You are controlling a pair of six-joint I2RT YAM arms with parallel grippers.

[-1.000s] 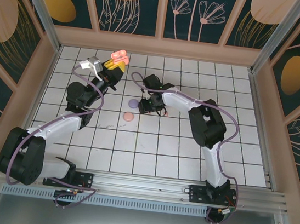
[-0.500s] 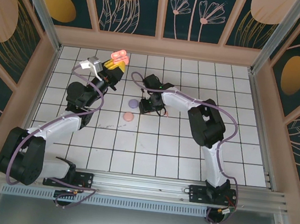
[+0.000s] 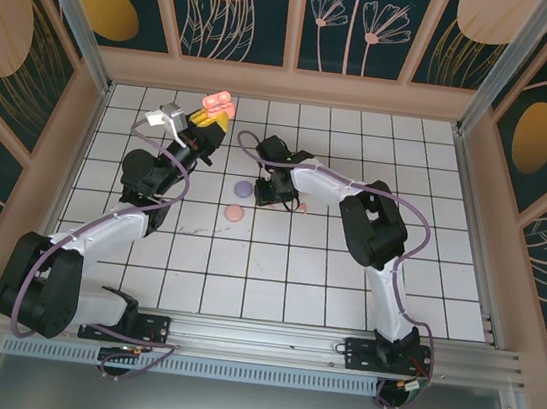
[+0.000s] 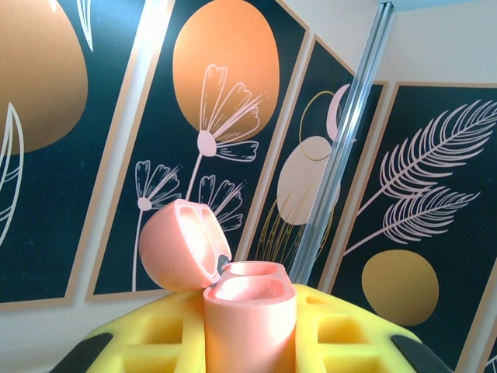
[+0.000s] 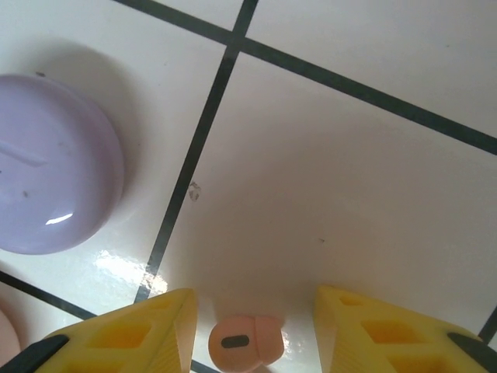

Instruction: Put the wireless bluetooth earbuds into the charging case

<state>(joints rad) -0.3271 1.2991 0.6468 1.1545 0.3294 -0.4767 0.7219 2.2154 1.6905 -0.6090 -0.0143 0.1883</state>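
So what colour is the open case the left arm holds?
The case is salmon pink all over; left wrist view shows it best.

A white tiled bench (image 3: 345, 274) with dark grout lines takes up the middle of the top view. Left of centre lie a purple disc (image 3: 242, 189) and, just below it, a pink disc (image 3: 234, 212), the two apart. Dark panels (image 3: 229, 2) printed with orange ovals and pale flowers wall the bench in. A metal rail (image 3: 265, 345) runs along the bottom edge. In the left wrist view a metal post (image 4: 342, 155) stands right of centre.
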